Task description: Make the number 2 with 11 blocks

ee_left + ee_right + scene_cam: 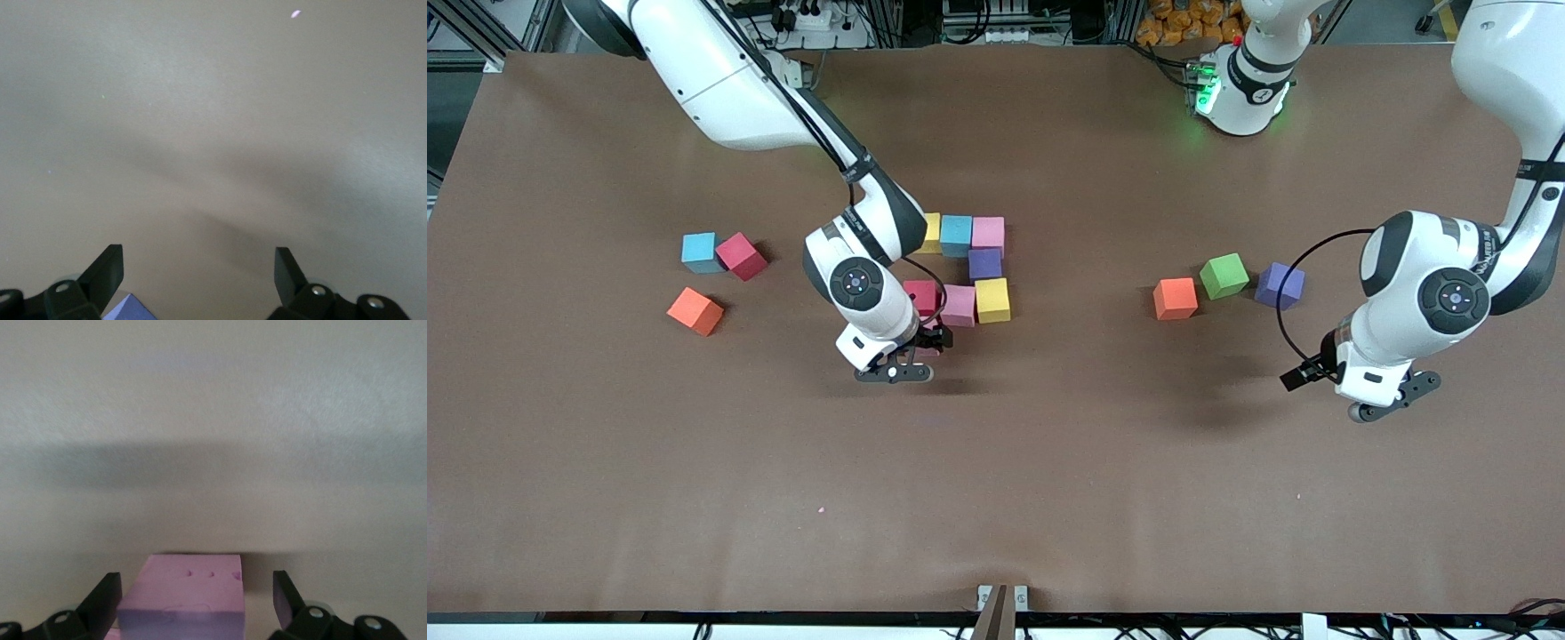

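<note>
- The right pincer (914, 356) covers much of the pink block (183, 600) under it; in the front view only a sliver shows.
- Its fingers are spread, the pink block between them, clear of both pads.
- The partial number 2 (969, 267) lies mid-table (996, 498); that pink block sits just nearer the front camera than the red block (919, 293).
- The left pincer (1396, 400), spread and empty, moves over bare table near the purple block (1280, 284), whose corner barely enters its wrist view.
</note>
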You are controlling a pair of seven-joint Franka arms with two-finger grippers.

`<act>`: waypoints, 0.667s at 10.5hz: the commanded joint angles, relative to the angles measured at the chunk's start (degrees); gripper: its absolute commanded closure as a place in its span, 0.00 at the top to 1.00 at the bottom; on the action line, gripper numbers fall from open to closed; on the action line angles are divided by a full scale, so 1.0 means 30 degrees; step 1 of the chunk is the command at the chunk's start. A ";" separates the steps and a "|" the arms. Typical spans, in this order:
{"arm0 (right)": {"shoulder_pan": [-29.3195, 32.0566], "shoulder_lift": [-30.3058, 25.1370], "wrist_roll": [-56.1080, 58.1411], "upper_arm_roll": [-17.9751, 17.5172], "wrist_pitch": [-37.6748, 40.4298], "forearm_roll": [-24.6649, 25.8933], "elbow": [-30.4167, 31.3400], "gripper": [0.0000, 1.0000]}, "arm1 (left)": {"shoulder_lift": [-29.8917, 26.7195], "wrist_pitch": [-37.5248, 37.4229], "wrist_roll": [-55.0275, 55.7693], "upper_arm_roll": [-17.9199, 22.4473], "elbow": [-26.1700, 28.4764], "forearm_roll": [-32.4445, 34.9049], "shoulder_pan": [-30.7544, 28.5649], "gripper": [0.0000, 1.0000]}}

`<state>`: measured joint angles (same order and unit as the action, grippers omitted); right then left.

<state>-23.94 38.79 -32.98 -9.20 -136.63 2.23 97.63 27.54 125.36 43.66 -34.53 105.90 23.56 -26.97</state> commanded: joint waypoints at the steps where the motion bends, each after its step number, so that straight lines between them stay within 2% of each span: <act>1: -0.0105 -0.1322 -0.0051 -0.0038 0.0366 -0.0333 0.0210 1.00 | 0.0018 -0.0301 -0.0167 -0.0676 0.0059 0.0409 -0.0005 1.00; 3: 0.0331 -0.2550 0.0008 -0.0360 0.1241 -0.0333 0.0269 1.00 | 0.0047 -0.0302 -0.0139 -0.0678 0.0293 0.0409 0.0112 1.00; 4: 0.1234 -0.3602 0.0066 -0.0739 0.2000 -0.0334 0.0763 1.00 | 0.0047 -0.0302 -0.0138 -0.0678 0.0468 0.0409 0.0083 1.00; 5: 0.1910 -0.4830 0.1111 -0.0801 0.2587 -0.0305 0.1754 1.00 | 0.0105 -0.0302 -0.0167 -0.0678 0.0731 0.0409 -0.0004 1.00; 7: 0.4189 -0.6796 0.5930 -0.0801 0.2564 -0.0304 0.4328 1.00 | 0.0165 -0.0302 0.0095 -0.0678 0.1055 0.0235 0.0024 1.00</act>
<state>-17.00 24.71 -23.70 -10.34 -128.04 2.06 101.91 28.34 124.93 43.66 -36.09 108.19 23.56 -26.47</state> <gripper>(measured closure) 0.000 0.000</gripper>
